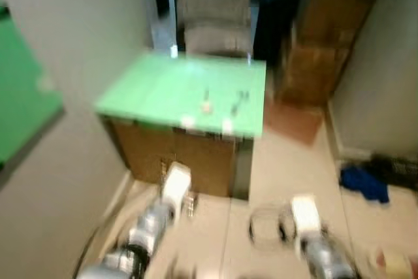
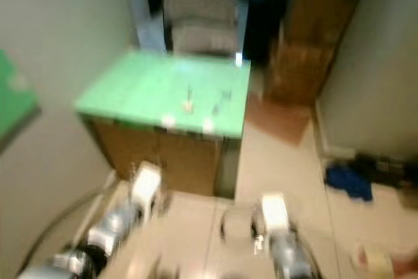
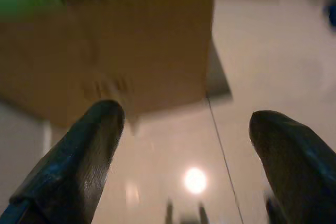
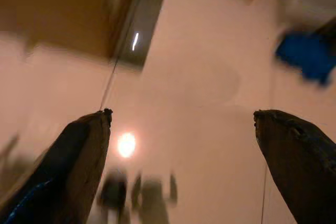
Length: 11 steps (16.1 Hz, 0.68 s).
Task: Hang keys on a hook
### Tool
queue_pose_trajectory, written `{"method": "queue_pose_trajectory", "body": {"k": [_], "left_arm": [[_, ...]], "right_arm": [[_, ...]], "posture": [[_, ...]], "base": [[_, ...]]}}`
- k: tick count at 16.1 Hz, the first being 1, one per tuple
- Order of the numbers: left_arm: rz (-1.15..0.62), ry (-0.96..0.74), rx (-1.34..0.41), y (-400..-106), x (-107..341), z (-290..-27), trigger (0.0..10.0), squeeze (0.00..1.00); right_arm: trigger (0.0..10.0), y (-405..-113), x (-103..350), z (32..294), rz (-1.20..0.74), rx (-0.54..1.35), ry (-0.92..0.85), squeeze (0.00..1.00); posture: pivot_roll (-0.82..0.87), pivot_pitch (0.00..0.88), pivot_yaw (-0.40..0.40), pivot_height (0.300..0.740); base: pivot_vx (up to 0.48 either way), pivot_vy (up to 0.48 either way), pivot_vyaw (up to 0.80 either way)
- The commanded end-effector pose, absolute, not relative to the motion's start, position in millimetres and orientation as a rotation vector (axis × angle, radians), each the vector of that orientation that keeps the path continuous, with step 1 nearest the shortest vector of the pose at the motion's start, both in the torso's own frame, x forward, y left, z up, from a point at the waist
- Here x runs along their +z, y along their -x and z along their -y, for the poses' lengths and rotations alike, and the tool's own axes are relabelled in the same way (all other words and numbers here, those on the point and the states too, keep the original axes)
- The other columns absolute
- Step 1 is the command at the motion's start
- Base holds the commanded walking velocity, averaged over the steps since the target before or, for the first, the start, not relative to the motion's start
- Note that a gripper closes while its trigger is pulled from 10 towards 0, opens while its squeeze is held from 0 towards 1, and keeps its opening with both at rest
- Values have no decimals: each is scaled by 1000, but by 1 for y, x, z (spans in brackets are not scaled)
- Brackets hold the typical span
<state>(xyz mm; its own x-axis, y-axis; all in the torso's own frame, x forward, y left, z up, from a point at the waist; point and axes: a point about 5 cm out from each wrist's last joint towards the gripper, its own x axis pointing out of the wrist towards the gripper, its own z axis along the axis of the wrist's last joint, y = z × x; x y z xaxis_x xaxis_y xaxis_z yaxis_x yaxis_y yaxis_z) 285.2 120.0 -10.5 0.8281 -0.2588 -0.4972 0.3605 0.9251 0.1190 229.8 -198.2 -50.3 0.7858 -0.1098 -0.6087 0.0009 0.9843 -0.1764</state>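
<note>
The picture is blurred by motion. A dark bunch of keys (image 1: 239, 101) lies on a green table top (image 1: 157, 89), beside a small pale object (image 1: 206, 104). Both my arms are held low in front of the table, over the tiled floor. My left gripper (image 3: 186, 111) is open, with nothing between its fingers, and faces the table's brown side. My right gripper (image 4: 182, 114) is also open and empty above bare floor. A green board (image 1: 19, 96) hangs on the left wall; I cannot make out a hook on it.
A grey chair (image 1: 214, 17) stands behind the table. Brown cardboard boxes (image 1: 320, 44) are stacked at the back right. A blue cloth (image 1: 364, 182) lies on the floor at the right, by the wall. A pale wall runs close along the left.
</note>
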Motion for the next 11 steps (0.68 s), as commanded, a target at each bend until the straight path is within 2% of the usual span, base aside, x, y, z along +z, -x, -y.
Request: {"method": "queue_pose_trajectory", "body": {"k": [1, 2, 3, 5, 7, 9, 11], "left_arm": [[-268, -133, -288, -312, 28, -116, 10000, 0], [-116, -21, -278, -325, 61, -113, 10000, 0], [-12, 98, -257, -332, 90, -114, 10000, 0], [91, 129, -253, -337, 122, -117, 10000, 0], [124, 116, -262, -338, 129, -117, 10000, 0], [72, 60, -236, -336, 117, -119, 10000, 0], [43, 68, -246, -329, 118, -115, 10000, 0]], "right_arm": [[10000, -263, -9, 209, -359, -156, 184, 0], [10000, -277, 27, 211, -135, -222, 128, 0], [10000, -283, 59, 209, 8, -262, 7, 0], [10000, -292, 89, 193, 117, -158, 5, 0], [10000, -293, 81, 191, 83, -152, -8, 0], [10000, -287, 64, 178, 18, -116, -23, 0], [10000, -282, 71, 170, 5, -86, -30, 0]], "posture": [[-94, 0, 50, 740], [-96, 0, 51, 740], [-99, 0, 58, 740], [-104, 0, 55, 740], [-96, 0, 54, 740], [-90, 0, 51, 740], [-89, 0, 52, 740]], "base": [[0, 0, 0], [0, 0, 0], [0, 0, 0], [0, 0, 0], [0, 0, 0], [409, -246, 0], [416, 0, 0]]}}
